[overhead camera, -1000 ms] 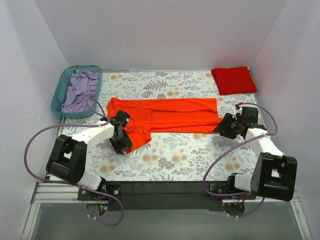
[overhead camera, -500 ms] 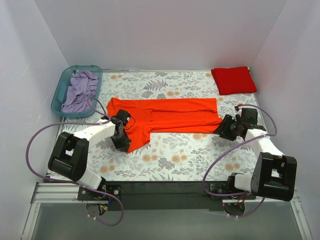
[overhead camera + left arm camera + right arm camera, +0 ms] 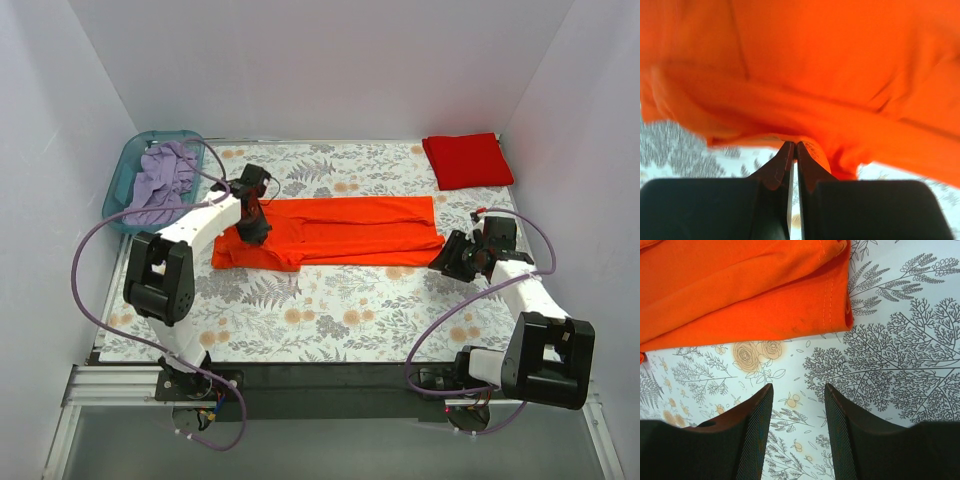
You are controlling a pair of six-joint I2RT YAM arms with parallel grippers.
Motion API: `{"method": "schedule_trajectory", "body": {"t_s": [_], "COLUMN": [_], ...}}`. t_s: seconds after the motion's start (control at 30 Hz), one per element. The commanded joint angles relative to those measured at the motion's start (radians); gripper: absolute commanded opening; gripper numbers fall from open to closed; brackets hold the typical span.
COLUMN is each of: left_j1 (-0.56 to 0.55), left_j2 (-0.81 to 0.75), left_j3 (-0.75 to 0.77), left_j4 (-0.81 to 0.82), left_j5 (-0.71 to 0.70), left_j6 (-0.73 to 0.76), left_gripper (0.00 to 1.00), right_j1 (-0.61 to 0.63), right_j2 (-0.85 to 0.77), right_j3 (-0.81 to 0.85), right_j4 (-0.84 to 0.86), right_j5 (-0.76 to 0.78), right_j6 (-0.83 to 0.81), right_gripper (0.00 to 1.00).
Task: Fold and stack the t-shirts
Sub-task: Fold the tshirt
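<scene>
The bright orange t-shirt (image 3: 340, 230) lies as a long band across the middle of the flowered table (image 3: 330, 310). My left gripper (image 3: 252, 218) is shut on a fold of the orange shirt (image 3: 805, 75) near its left end and holds it over the shirt's body. The deeper red t-shirt (image 3: 467, 160) lies folded at the back right corner. My right gripper (image 3: 447, 257) is open and empty, just off the orange shirt's right hem (image 3: 765, 295), above bare tablecloth (image 3: 890, 355).
A teal basket (image 3: 122, 180) holding lilac cloth (image 3: 160, 180) stands at the back left. White walls close the table on three sides. Purple cables loop from both arms near the front.
My left gripper has carried the shirt's lower left part up and back over the body, so the hanging flap at front left is gone. The right gripper has barely moved.
</scene>
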Motion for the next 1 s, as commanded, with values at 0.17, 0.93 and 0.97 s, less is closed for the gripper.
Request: {"method": "schedule_trajectory", "body": {"t_s": [0.17, 0.93, 0.97], "left_j1": [0.050, 0.123, 0.128], "left_j2": [0.175, 0.301, 0.301], "left_j3": [0.320, 0.448, 0.451], "left_j4": [0.021, 0.165, 0.172], "left_j5": [-0.067, -0.046, -0.045], "left_j6": [0.098, 0.017, 0.017], "left_gripper": [0.00, 0.00, 0.00], "right_j1": [0.020, 0.048, 0.049], "right_j2": [-0.033, 0.015, 0.012], "right_j3": [-0.011, 0.014, 0.014], "right_j4": [-0.019, -0.012, -0.010], "right_j5": [0.014, 0.021, 0.021], "right_j6": [-0.025, -0.035, -0.033], "right_gripper": [0.52, 0.51, 0.51]}}
